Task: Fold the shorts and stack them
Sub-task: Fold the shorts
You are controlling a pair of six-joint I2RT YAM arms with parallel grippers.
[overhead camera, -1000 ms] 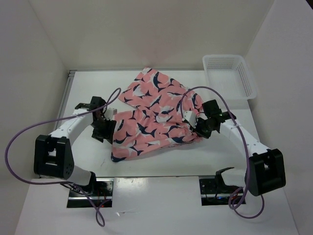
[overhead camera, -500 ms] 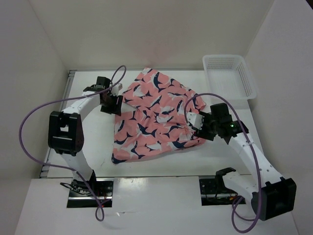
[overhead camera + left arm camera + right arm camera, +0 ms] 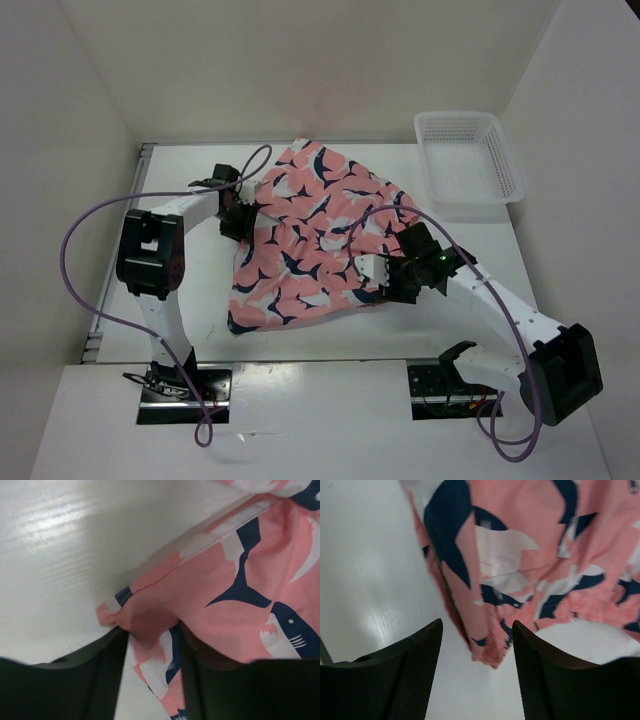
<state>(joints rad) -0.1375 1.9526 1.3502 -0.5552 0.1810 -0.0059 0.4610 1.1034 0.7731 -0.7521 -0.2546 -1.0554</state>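
Top external view: the salmon-pink fabric shorts with navy-and-white shark print (image 3: pixel 315 235) lie loosely spread and rumpled across the middle of the white counter (image 3: pixel 350 335). A white plastic mesh basket (image 3: pixel 515 170) sits apart at the far right corner.

The left gripper (image 3: pixel 235 215) is low at the shorts' far left edge. In its wrist view the jaws stand partly apart, and a bunched corner of the hem lies in the gap between the two dark fingers (image 3: pixel 75 690). The cloth is not pinched flat.

The right gripper (image 3: pixel 385 280) is at the near right edge of the shorts. From its wrist camera the jaws are wide, with a gathered pink edge of cloth just ahead of the gap and nothing clamped.
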